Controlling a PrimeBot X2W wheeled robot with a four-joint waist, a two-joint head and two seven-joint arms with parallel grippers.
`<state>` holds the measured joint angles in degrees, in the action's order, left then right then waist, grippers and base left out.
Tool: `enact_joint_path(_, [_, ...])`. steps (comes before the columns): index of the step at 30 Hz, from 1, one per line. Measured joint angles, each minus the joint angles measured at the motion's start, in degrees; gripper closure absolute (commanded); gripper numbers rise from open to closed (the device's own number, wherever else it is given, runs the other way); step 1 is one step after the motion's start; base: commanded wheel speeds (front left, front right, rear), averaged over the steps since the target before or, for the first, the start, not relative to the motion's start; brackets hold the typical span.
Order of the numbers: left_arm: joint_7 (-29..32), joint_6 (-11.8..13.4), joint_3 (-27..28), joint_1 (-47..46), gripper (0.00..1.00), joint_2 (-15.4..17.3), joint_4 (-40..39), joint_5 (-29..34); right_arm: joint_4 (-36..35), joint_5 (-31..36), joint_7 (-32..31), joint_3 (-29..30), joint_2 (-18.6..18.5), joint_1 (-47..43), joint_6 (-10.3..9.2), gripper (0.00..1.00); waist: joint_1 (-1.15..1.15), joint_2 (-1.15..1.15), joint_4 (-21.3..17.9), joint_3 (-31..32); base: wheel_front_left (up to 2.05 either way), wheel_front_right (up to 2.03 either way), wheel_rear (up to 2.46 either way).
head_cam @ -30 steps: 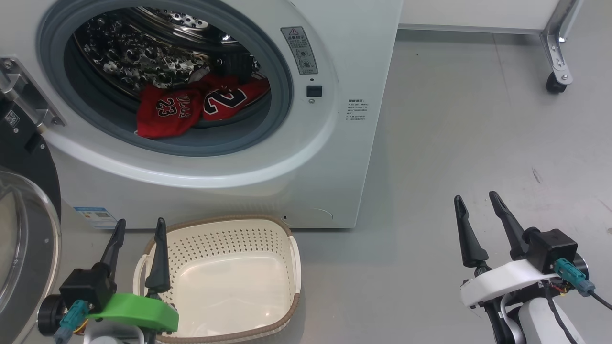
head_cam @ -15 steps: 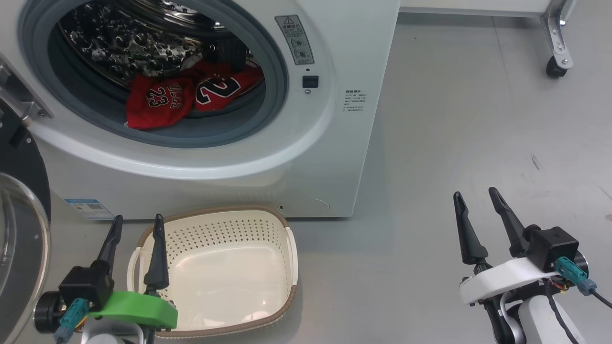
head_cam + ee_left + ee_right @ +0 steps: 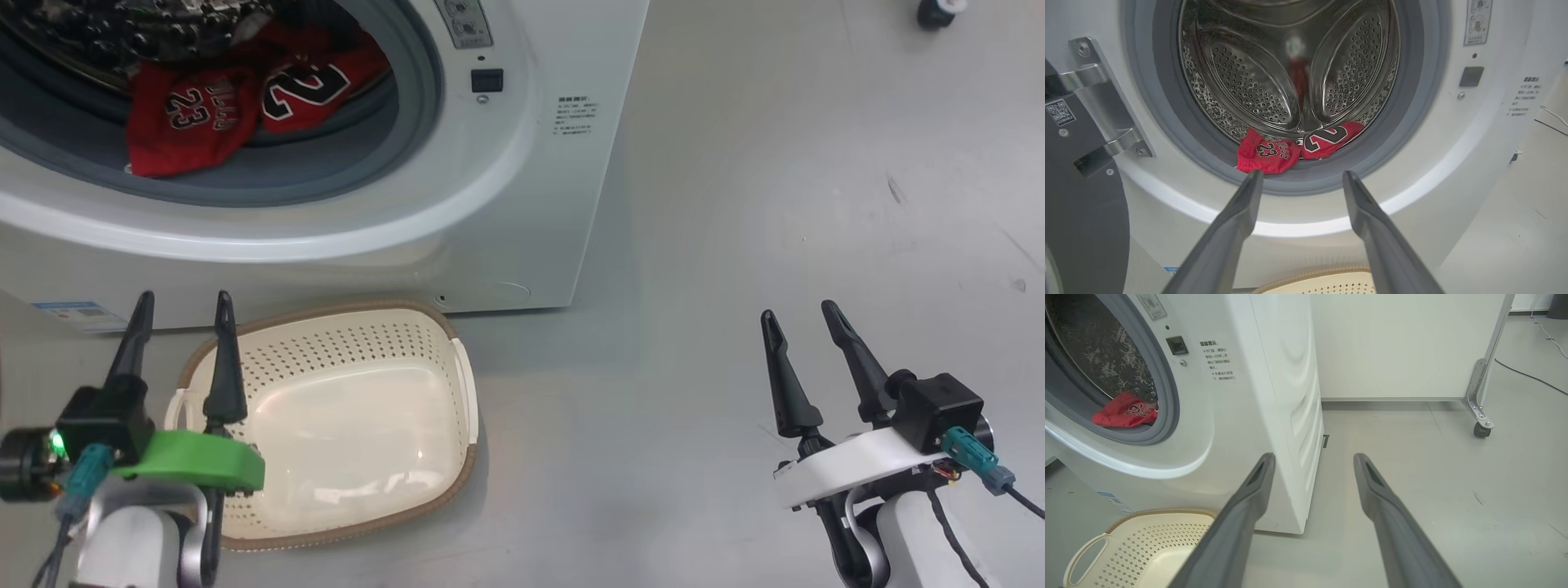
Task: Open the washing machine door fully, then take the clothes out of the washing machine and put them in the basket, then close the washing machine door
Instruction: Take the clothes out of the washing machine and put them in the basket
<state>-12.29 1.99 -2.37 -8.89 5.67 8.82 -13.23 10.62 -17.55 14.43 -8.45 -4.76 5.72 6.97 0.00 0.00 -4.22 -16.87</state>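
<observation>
Two grippers are seen low in the head view, and both are held wide apart with nothing between the fingers. The left gripper (image 3: 184,300) is poised over the left end of the basket (image 3: 367,351). In its wrist view its two fingers are aimed at the washer's mouth. The right gripper (image 3: 798,310) is held well off to the right, above bare floor (image 3: 735,204), clear of everything.

One washer (image 3: 522,204) is in play, and its door (image 3: 1086,228) is swung out to the left on two metal hinge arms (image 3: 1118,143). Inside, two red jerseys (image 3: 184,131) are counted. One is marked 23 and is slumped over the front lip of the drum (image 3: 1290,81) onto the grey gasket (image 3: 1167,143). The second (image 3: 318,82), marked with a large 2, is touching it on the right. Both are lying at the bottom of the drum, untouched by either gripper.

One basket is set on the floor just in front of the washer's base, below the opening. Its two handles are made out, one at each end, and its bare bottom is seen. One caster (image 3: 1481,430) is spotted far right in the right wrist view.
</observation>
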Motion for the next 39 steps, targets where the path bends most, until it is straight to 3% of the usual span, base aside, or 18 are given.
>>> enact_joint_path(6, [3.3, 0.82, 0.35, -6.2, 0.0, 2.31, -0.75, 1.91, -0.23, -0.05, 0.0, -0.92, 0.35, 0.27, 0.01, 0.0, 0.0, 0.0, -2.35, -4.35, 0.0, 0.0, 0.0])
enact_joint_path(18, [14.63, 2.59, 4.41, -20.96, 0.0, 11.61, 3.31, 6.92, -1.1, -1.19, 0.0, -2.27, 1.27, 5.11, 0.01, 0.0, 0.0, 0.0, -9.7, -12.67, 0.0, 0.0, 0.0])
enact_joint_path(39, [29.19, 3.63, 5.68, -36.84, 0.0, 18.6, 16.59, 12.27, -1.09, -3.63, 0.0, -2.93, 2.16, 8.98, 0.02, 0.0, 0.0, 0.0, -16.71, -21.25, 0.0, 0.0, 0.0])
